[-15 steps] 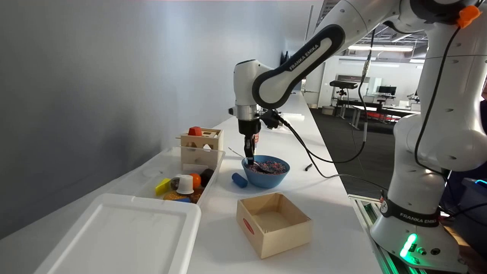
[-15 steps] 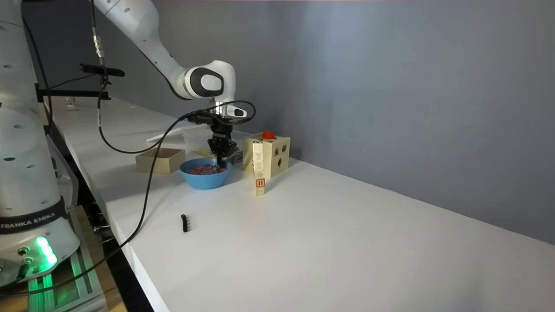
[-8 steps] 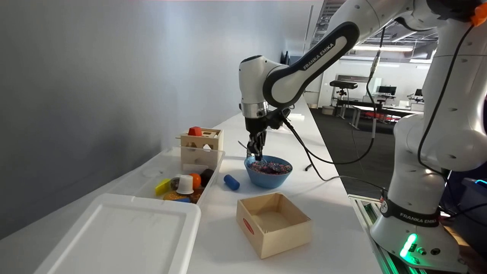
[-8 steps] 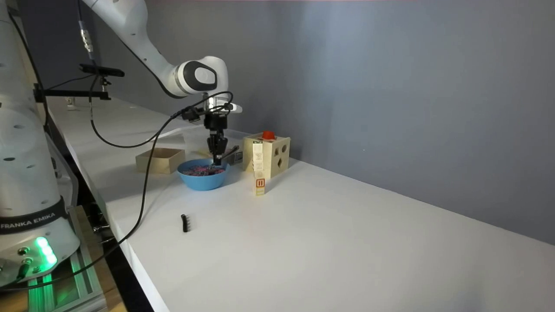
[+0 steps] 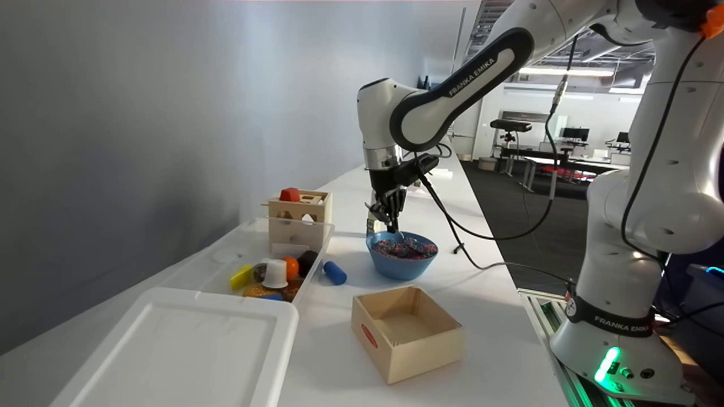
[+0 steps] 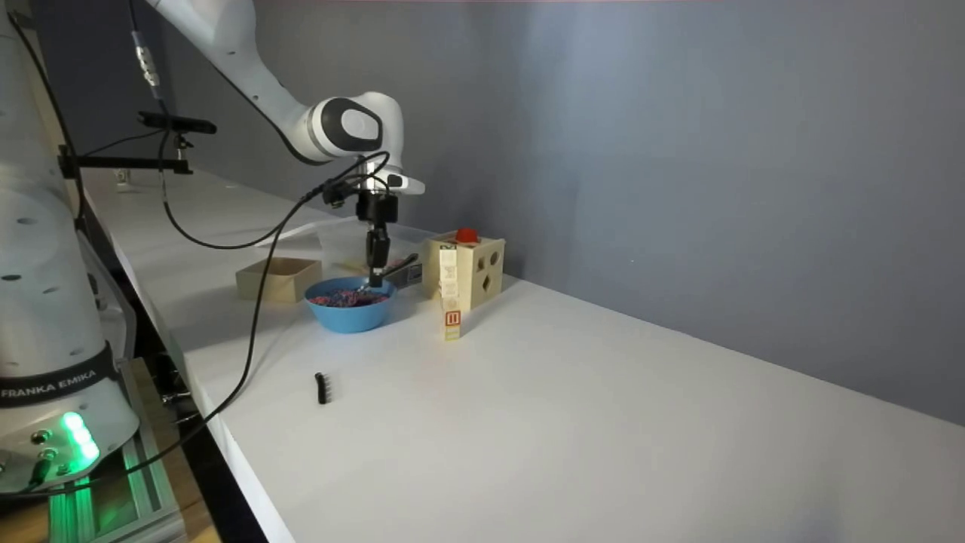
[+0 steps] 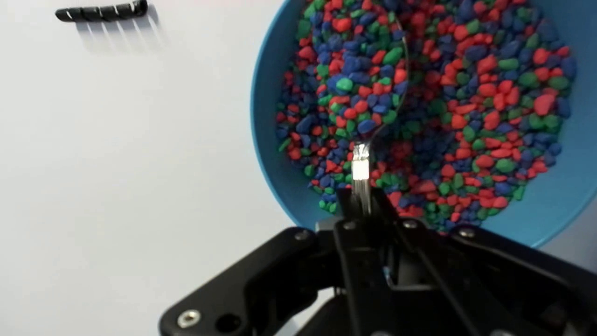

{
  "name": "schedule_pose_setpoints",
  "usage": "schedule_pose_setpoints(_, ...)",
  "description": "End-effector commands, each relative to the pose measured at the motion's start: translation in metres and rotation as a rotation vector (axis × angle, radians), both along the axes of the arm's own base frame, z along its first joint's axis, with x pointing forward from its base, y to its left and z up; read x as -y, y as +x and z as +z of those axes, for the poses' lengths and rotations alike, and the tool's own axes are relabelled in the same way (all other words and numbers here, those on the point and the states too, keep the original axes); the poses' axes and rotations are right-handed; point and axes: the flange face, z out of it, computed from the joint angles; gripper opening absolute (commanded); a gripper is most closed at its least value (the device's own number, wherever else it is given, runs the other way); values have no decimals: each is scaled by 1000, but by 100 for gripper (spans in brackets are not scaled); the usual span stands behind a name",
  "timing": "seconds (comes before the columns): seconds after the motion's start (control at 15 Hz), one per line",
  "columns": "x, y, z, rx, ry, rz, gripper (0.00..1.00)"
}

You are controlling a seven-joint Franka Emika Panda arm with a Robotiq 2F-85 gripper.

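My gripper (image 7: 364, 203) is shut on the silver handle of a spoon (image 7: 361, 170), low over the near rim of the blue bowl in the wrist view. Red, blue and green pebbles (image 7: 485, 112) part-fill the blue bowl (image 7: 583, 149), and more are heaped on the spoon's head. Whether that head clears the pebbles below, I cannot tell. In both exterior views the gripper (image 5: 392, 228) points down at the edge of the bowl (image 5: 399, 268). The spoon's rear end (image 6: 402, 265) sticks out behind the fingers.
A wooden box (image 5: 424, 356) lies in front of the bowl, and a blue cylinder (image 5: 335, 273) beside a clear tray (image 5: 314, 282) of toys. Behind stand a wooden shape cube (image 6: 486, 279) and a block tower (image 6: 450, 290). A black spiral piece (image 7: 102, 11) and hanging cables are near.
My gripper has shifted and tilted, with the spoon still in it. The bowl has slid slightly, rightward in one view and leftward in another. The blue cylinder has rolled toward the clear tray.
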Motion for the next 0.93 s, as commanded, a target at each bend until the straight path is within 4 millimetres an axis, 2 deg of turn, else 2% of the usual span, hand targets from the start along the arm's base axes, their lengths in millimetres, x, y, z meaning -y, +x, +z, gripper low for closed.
schedule_pose_setpoints(0.0, 21, 11, 14, -9, 28, -117, 3)
schedule_pose_setpoints(0.4, 32, 41, 30, 16, 59, -224, 3)
schedule_pose_setpoints(0.47, 31, 28, 27, 29, 41, -179, 11)
schedule_pose_setpoints(0.73, 32, 38, 26, 26, 46, -196, 11)
schedule_pose_setpoints(0.8, 32, 38, 26, 25, 46, -198, 3)
schedule_pose_setpoints(0.87, 33, 36, 26, 12, 30, -205, 3)
